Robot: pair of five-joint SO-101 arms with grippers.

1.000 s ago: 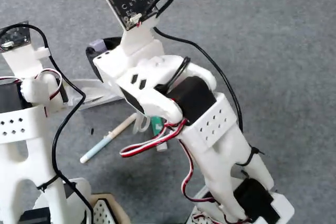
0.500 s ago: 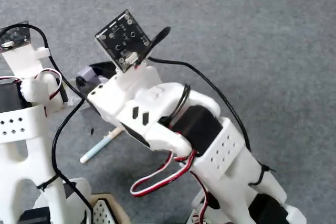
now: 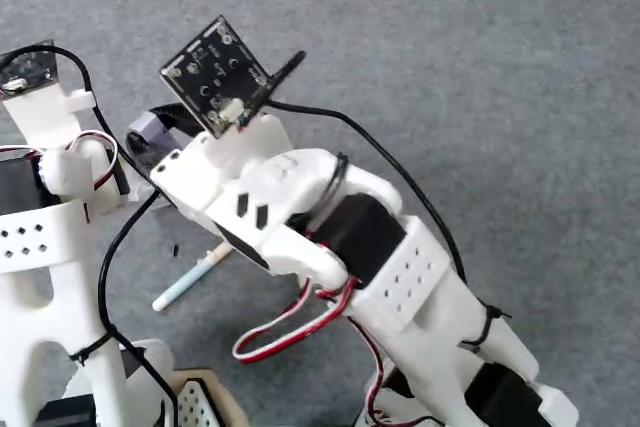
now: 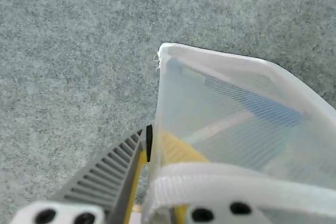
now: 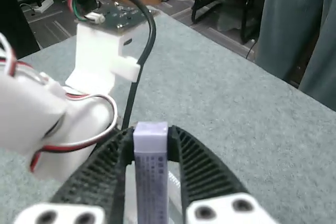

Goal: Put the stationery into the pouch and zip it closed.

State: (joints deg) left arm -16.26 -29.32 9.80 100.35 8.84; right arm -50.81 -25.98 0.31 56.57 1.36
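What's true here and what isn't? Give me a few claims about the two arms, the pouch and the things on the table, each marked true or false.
1. A pen lies on the grey table. True.
2. The pouch lies untouched on the table. False: the left gripper holds it by an edge.
3. The right gripper is shut on a lavender block. True.
4. The pouch is empty. False: a blue shape and a pale stick show through its mesh.

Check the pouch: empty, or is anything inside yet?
Not empty: a blue item and a pale stick show through the pouch mesh.
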